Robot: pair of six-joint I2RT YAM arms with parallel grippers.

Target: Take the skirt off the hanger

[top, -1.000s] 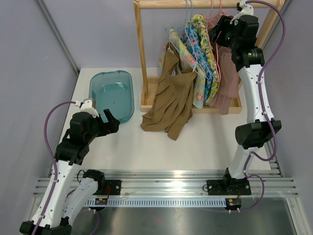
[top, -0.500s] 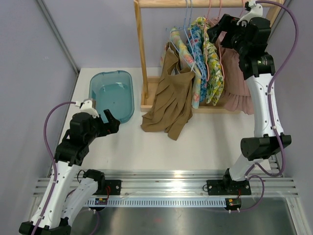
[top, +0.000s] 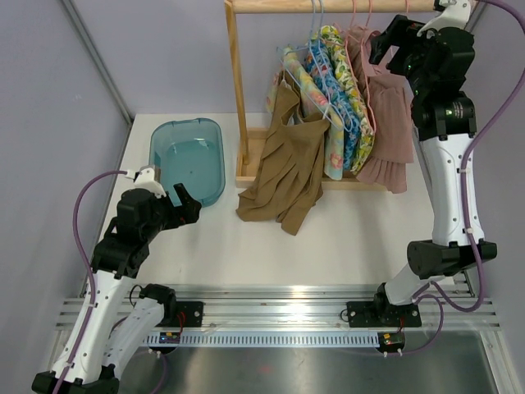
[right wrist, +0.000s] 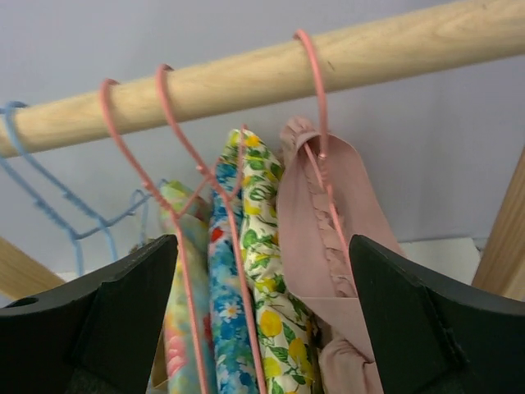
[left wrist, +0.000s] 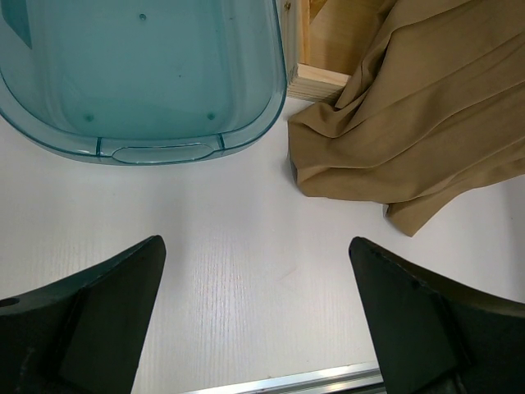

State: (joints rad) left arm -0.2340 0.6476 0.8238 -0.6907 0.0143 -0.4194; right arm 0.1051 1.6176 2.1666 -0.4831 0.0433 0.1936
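A brown skirt [top: 283, 168] hangs from the left end of the rack and spills onto the table; it also shows in the left wrist view [left wrist: 410, 131]. Beside it hang floral garments [top: 340, 98] and a pink ruffled garment [top: 392, 123] on pink wire hangers [right wrist: 316, 107] over the wooden rod [right wrist: 246, 74]. My right gripper [top: 385, 41] is open and empty, high up just right of the pink garment [right wrist: 328, 222], which lies between its fingers [right wrist: 131, 304] in the wrist view. My left gripper [top: 187, 205] is open and empty over the bare table, left of the brown skirt.
A teal plastic tub [top: 189, 156] sits at the back left, its rim [left wrist: 164, 152] just ahead of my left gripper. The wooden rack has an upright post [top: 238, 90] and a base tray [top: 246, 174]. Purple walls close in on both sides.
My right arm has moved right and slightly up along the rod. The pink garment swung out to the right and has settled back. The left arm has not moved.
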